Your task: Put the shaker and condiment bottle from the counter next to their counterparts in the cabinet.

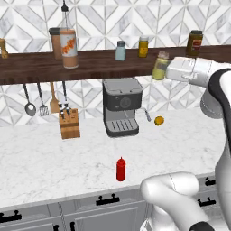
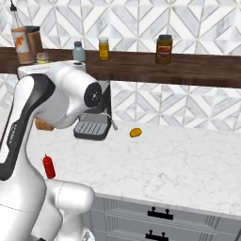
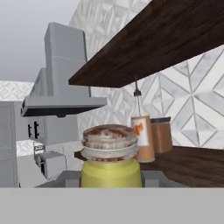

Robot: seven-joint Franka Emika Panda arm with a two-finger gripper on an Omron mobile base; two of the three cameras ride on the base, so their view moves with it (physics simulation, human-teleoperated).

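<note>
up at the cabinet [image 1: 90, 63] we see our gripper [image 1: 166, 68] with its jaws closed on the shaker [image 1: 160, 66], which hangs tilted at the shelf's front edge, not resting on the plank. in the hand view the shaker [image 3: 111, 162] sits right in front of the camera, its speckled silvery cap toward us and the yellow-olive body clamped between the fingers.

on the plank, the pale blue-grey shaker [image 1: 120, 50] stands upright to the left of the held one, with a yellow jar [image 1: 143, 47] between them and further back. the tall orange-labelled bottle [image 1: 68, 47] stands well to the left, a brown jar [image 1: 55, 43] just behind it. a dark jar [image 1: 195, 43] stands near the right end of the shelf.

down on the worktop [image 1: 40, 162], the condiment bottle [image 1: 121, 169] stands upright near the front edge, apart from everything else. behind it, a coffee machine [image 1: 121, 106] sits against the wall, a knife block [image 1: 69, 122] to its left and a small orange fruit [image 1: 159, 120] to its right. utensils [image 1: 41, 101] hang under the shelf above the block.
</note>
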